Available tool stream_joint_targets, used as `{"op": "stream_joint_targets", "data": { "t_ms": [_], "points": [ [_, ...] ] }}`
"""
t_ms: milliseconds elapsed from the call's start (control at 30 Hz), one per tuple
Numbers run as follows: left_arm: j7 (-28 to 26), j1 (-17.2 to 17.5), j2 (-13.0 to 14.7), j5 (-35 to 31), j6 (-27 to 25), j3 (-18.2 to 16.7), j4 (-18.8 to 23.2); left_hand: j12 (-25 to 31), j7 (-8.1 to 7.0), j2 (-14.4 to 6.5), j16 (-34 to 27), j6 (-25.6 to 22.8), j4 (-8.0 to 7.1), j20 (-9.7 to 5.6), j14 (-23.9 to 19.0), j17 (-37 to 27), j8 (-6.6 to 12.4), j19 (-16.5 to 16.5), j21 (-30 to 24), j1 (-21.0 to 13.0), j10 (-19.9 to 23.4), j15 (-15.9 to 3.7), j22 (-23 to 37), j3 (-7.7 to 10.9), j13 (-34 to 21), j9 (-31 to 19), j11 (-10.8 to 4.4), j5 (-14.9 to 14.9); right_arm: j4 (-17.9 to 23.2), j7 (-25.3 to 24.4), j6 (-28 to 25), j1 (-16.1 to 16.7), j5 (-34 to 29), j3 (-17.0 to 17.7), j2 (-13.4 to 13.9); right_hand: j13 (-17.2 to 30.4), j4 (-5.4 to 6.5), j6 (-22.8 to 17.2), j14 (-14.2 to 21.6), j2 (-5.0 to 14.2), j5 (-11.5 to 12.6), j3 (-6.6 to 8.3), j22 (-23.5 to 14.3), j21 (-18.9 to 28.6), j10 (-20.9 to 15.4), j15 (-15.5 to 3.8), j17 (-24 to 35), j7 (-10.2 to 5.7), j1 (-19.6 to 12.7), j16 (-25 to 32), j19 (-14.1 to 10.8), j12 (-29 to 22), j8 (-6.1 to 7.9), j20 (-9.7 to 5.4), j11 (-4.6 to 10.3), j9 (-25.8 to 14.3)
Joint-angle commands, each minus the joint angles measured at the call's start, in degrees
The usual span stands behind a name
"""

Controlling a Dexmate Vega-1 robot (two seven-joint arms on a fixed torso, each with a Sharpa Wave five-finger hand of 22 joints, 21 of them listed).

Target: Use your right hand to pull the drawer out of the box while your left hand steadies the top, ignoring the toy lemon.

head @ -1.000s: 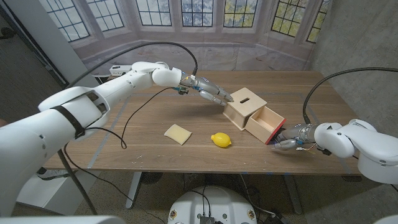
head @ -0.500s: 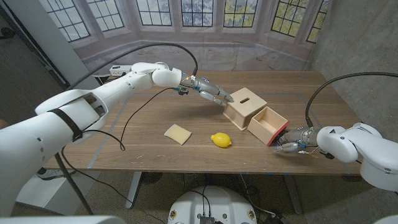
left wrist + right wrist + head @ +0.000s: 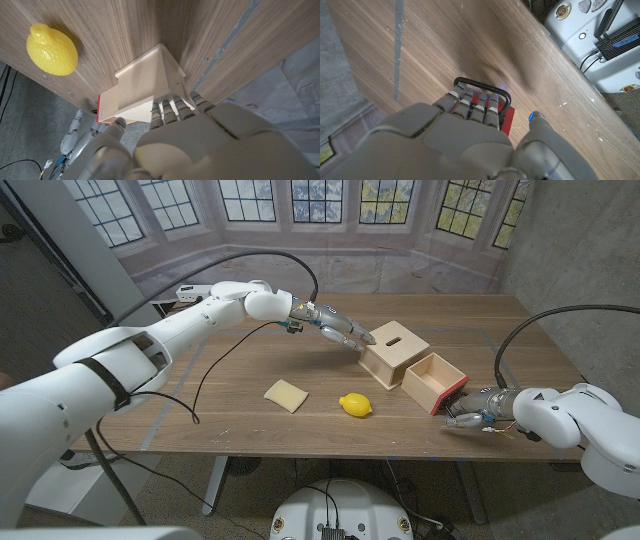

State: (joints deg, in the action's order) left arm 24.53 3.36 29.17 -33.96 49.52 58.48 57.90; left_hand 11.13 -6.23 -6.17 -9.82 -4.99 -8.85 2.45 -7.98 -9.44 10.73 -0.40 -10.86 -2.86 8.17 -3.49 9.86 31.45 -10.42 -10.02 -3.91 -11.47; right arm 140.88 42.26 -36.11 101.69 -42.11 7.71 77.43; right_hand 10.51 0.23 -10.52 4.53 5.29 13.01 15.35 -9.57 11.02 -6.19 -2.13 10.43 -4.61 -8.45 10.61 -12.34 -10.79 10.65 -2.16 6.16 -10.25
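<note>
Right hand [image 3: 470,412], lower right of frame, hooks the drawer [image 3: 432,379] handle; box [image 3: 393,352] lies upper-left; left hand [image 3: 340,330] presses its top.

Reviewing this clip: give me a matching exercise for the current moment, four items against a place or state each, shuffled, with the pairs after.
Items:
1. left hand
2. right hand
3. toy lemon
4. drawer

States:
A. lies loose on the table in front of the box
B. slid fully out, its inside bare
C. fingers rest on the top of the box
D. fingers hooked on the black handle at the red front

Pairs: 1-C, 2-D, 3-A, 4-B
</note>
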Motion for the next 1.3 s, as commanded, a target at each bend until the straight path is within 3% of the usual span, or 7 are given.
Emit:
{"op": "stream_joint_targets", "data": {
  "t_ms": [33,533,1300],
  "points": [
    [0.3,0.7,0.5,0.1,-0.2,-0.7,1.5,0.5,-0.32,-0.2,-0.5,0.2,0.34,0.31,-0.8,-0.3,-0.19,0.2,-0.2,0.5,0.5,0.26,0.1,0.08,-0.3,-0.2,-0.01,-0.3,0.5,3.4,3.1,1.1,-4.9,2.1,-4.9,0.1,-0.13,0.0,-0.1,0.11,0.5,0.23,-0.1,-0.2,0.2,-3.37,0.1,-0.04,0.3,0.2,-0.1,-0.2,0.00,-0.56,0.12,-0.1],
    [0.3,1.9,2.1,-0.2,-1.7,-2.3,4.5,0.4,-0.26,-0.3,-0.4,0.2,0.40,0.44,-0.6,-0.3,-0.16,0.4,-0.2,0.5,0.4,0.30,0.1,0.16,-0.3,-0.2,0.10,-0.3,0.8,3.1,4.3,-2.2,-8.6,-0.3,-9.4,0.1,-0.30,-0.6,0.0,0.12,0.6,0.38,-0.1,-0.1,-0.2,-3.43,0.1,-0.24,0.2,0.2,-0.4,-0.4,0.19,-0.64,0.21,-0.1],
    [0.1,2.5,3.7,-1.1,-2.9,-3.8,7.0,0.1,-0.16,-0.3,-0.3,0.3,0.59,0.83,0.0,-0.3,-0.18,0.7,-0.3,0.4,-0.4,0.29,0.1,0.38,-0.3,-0.2,-0.02,-0.3,1.5,4.4,5.3,-4.0,-10.1,-0.9,-11.0,0.1,-0.56,-0.7,0.3,0.03,0.6,0.54,0.0,-0.1,-0.5,-3.50,0.0,-0.16,0.2,0.3,-0.7,-0.4,0.15,-0.70,-0.13,-0.1]
  ]
}}
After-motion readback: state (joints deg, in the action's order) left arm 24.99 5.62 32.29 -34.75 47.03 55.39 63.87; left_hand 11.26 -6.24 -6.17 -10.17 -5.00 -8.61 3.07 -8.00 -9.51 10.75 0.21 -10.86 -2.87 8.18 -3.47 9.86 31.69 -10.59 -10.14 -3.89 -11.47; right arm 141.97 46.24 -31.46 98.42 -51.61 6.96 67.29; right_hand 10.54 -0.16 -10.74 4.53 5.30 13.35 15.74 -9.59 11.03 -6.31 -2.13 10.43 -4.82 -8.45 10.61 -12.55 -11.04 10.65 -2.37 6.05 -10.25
